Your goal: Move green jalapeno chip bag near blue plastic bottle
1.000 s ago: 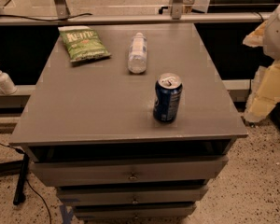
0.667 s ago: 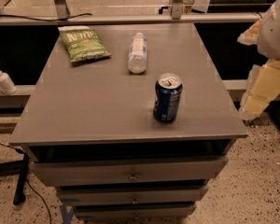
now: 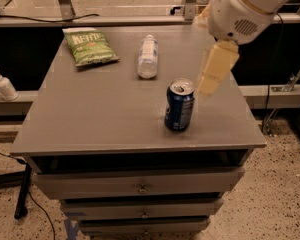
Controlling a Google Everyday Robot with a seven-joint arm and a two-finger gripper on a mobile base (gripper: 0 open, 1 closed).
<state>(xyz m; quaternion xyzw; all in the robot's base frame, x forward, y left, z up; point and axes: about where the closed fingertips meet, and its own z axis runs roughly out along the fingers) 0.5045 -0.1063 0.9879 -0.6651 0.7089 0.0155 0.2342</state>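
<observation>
The green jalapeno chip bag (image 3: 89,45) lies flat at the far left of the grey tabletop (image 3: 90,119), its white "Kettle" lettering facing up. The blue plastic bottle (image 3: 147,57), pale with a white cap, lies on its side at the far middle, a short gap to the right of the bag. My gripper (image 3: 211,79) hangs from the white arm at the upper right. It is above the table's right side, just right of a dark blue soda can, and well away from the bag. It holds nothing that I can see.
The dark blue soda can (image 3: 179,105) stands upright right of the table's centre, close to my gripper. A white pump dispenser (image 3: 3,84) stands on a ledge to the left. Drawers (image 3: 140,186) sit below the tabletop. Metal frame legs stand behind.
My arm has swung left from beyond the table's right edge to above its right side, near the can. The bag, bottle and can have not moved.
</observation>
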